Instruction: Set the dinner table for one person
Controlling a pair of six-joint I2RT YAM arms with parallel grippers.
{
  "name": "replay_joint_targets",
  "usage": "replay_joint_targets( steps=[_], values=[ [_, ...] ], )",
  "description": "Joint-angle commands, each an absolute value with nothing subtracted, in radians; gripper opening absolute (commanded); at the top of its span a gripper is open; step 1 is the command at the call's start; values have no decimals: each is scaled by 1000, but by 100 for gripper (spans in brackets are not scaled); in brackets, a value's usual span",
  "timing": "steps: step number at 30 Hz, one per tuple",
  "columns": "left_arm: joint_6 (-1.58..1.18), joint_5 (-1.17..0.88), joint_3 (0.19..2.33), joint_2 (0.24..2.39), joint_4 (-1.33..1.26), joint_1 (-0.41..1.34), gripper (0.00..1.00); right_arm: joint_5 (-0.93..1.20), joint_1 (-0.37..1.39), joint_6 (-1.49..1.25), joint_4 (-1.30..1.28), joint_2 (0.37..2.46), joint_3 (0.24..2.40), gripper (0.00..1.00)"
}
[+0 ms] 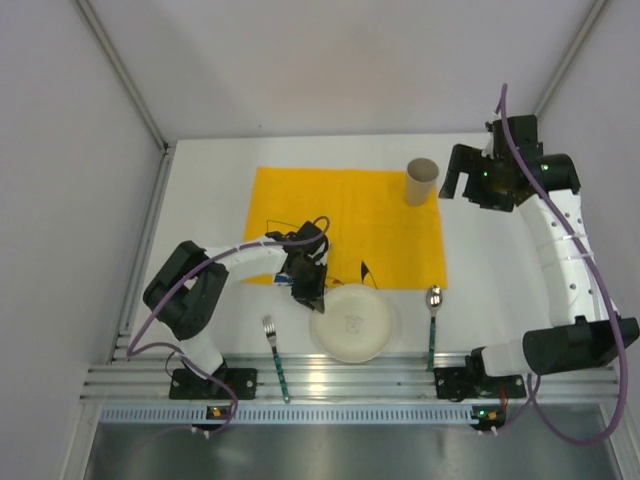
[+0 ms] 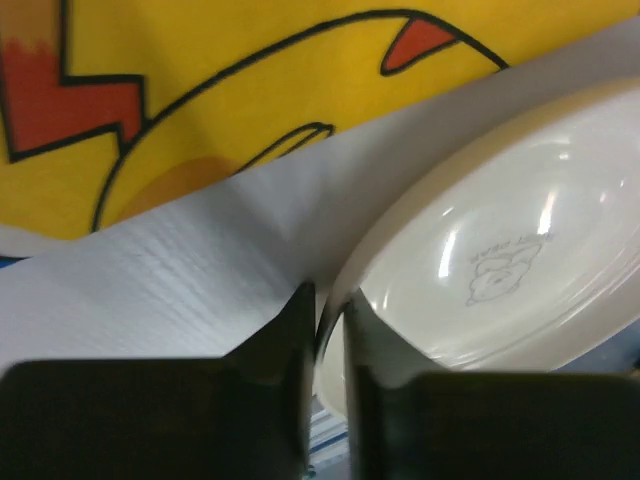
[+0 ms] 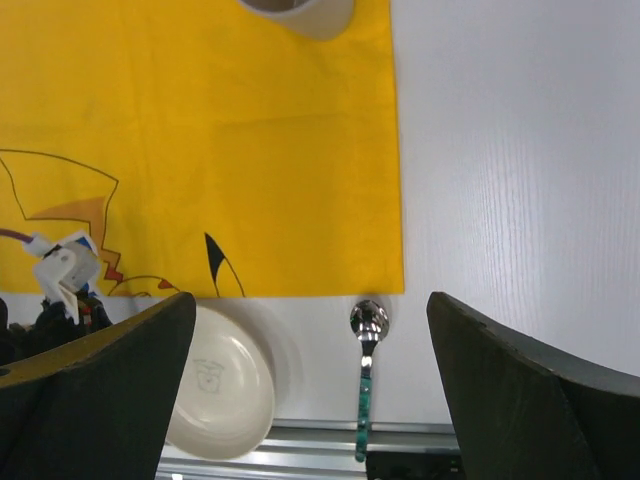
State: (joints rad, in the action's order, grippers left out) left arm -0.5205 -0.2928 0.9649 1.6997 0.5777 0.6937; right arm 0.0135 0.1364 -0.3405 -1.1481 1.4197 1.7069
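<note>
A cream plate [image 1: 353, 323] with a small bear print sits on the white dinner table [image 1: 200, 200] just in front of the yellow placemat [image 1: 345, 225]. My left gripper [image 1: 310, 296] is shut on the plate's left rim [image 2: 345, 290]; one finger is inside, one outside. A fork [image 1: 274, 357] lies left of the plate, a spoon [image 1: 432, 325] right of it. A paper cup [image 1: 421, 181] stands at the placemat's back right corner. My right gripper [image 1: 458, 175] is open and empty, held high to the right of the cup. The right wrist view shows the plate [image 3: 220, 385] and spoon [image 3: 366, 370] below.
A ribbed aluminium rail [image 1: 350, 385] runs along the near edge, under the fork and spoon handles. Grey walls close in the back and both sides. A cable loops over my left wrist.
</note>
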Motion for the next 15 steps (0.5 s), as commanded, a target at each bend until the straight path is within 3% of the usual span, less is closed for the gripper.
replay_joint_targets(
  steps=[1,2,9,15],
  values=[
    [-515,-305,999,1761,514,716,9,5,144,-310,-1173,1343,1605,100],
    [-515,-305,1029,1744,523,718,0,5,144,-313,-1175,1324,1588,100],
    [-411,-290,1326,1709,712,701,0,45,146,-342,-1187,1223,1513,100],
    [-374,-144,1603,1865,813,585,0,20,144,-341,-1206,1149,1473,100]
  ],
)
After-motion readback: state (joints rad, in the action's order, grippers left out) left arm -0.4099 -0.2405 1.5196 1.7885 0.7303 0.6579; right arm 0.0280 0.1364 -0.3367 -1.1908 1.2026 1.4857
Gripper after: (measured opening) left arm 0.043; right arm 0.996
